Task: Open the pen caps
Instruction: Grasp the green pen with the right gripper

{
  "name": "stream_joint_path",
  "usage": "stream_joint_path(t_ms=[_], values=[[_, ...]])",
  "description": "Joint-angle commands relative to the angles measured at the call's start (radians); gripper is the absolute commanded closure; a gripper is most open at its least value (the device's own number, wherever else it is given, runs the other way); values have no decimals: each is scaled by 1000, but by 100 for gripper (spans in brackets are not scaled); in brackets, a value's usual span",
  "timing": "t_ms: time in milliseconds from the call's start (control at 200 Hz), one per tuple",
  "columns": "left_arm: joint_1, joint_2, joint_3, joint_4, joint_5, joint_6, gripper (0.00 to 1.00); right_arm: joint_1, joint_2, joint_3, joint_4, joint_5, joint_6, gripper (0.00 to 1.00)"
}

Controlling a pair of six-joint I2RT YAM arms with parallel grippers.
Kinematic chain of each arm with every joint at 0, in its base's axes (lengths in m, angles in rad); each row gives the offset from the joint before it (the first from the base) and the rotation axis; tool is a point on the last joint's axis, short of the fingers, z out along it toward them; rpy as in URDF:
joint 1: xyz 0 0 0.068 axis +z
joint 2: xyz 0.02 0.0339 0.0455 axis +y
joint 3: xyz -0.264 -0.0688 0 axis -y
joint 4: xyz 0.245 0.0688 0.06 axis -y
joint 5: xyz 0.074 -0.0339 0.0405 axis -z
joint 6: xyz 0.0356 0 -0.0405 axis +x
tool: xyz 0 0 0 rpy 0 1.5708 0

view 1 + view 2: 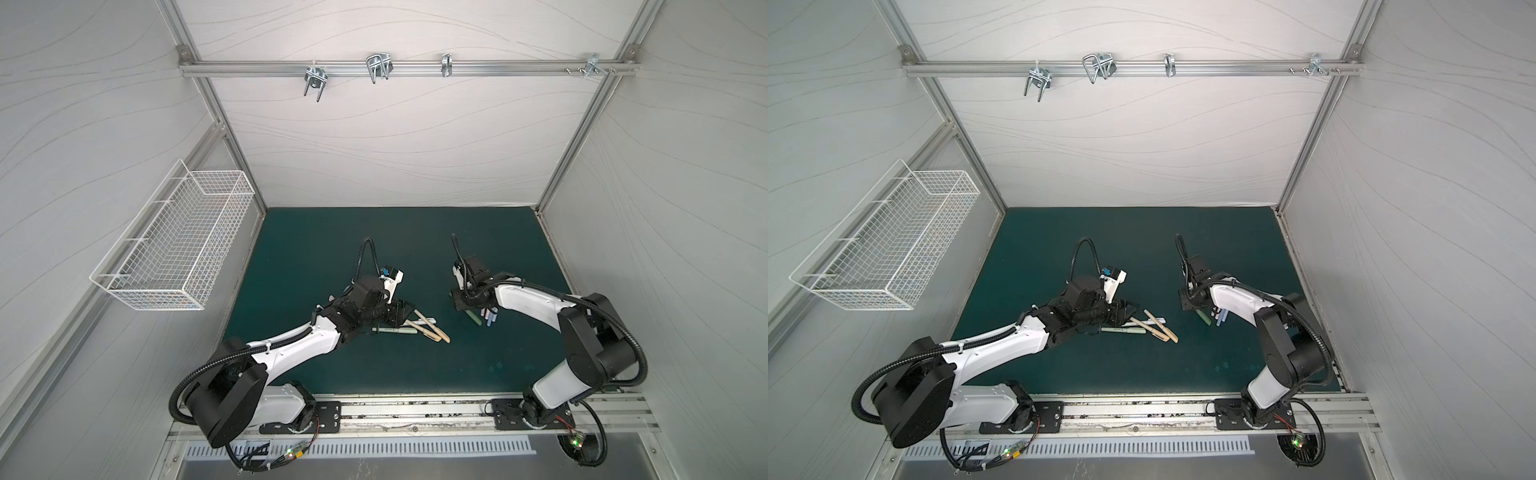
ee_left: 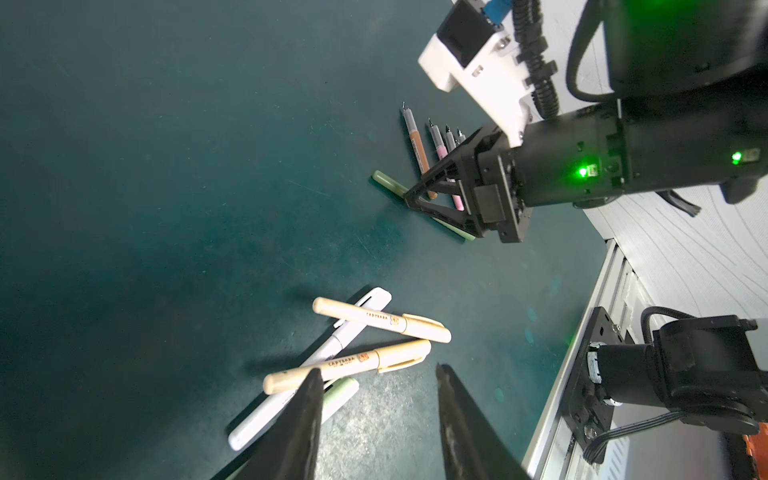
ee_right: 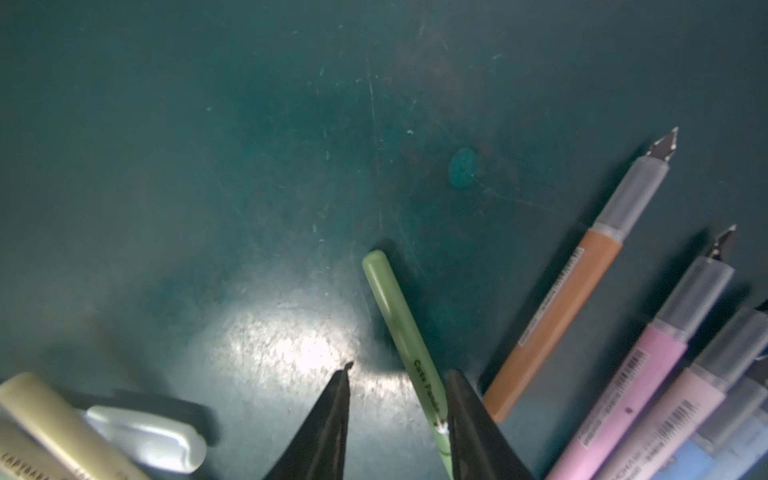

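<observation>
Capped pens lie crossed in a pile on the green mat (image 1: 374, 249): two tan ones (image 2: 374, 318) (image 2: 332, 368), a white one (image 2: 332, 349) and a green one (image 1: 390, 330). The pen caps are on them, among them a tan cap (image 2: 428, 328). My left gripper (image 2: 378, 370) hangs open over the pile's edge, with nothing between its fingers. Uncapped pens lie side by side: orange (image 3: 561, 311), pink (image 3: 631, 374) and blue (image 3: 706, 457). Beside them, a green pen (image 3: 390, 307) rests on the mat against one finger of my open right gripper (image 3: 400, 370).
A white wire basket (image 1: 178, 245) hangs on the left wall. Metal hooks (image 1: 378, 68) sit on the rail high at the back. An aluminium rail (image 1: 415, 411) with both arm bases runs along the mat's front edge. White walls close in three sides.
</observation>
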Motion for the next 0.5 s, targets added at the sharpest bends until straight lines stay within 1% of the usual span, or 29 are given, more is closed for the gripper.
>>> stream_joint_path(t_ms=[0,95,360,495], values=[[-8,10,43,50,11,19,54,8,31,28,-50,9,-18,59],[-8,10,43,49,11,20,54,7,42,32,-53,8,-13,60],[-11,7,40,55,17,13,55,10,71,45,-60,-6,-8,67],[-12,7,41,57,22,13,55,9,79,46,-62,-6,-6,68]])
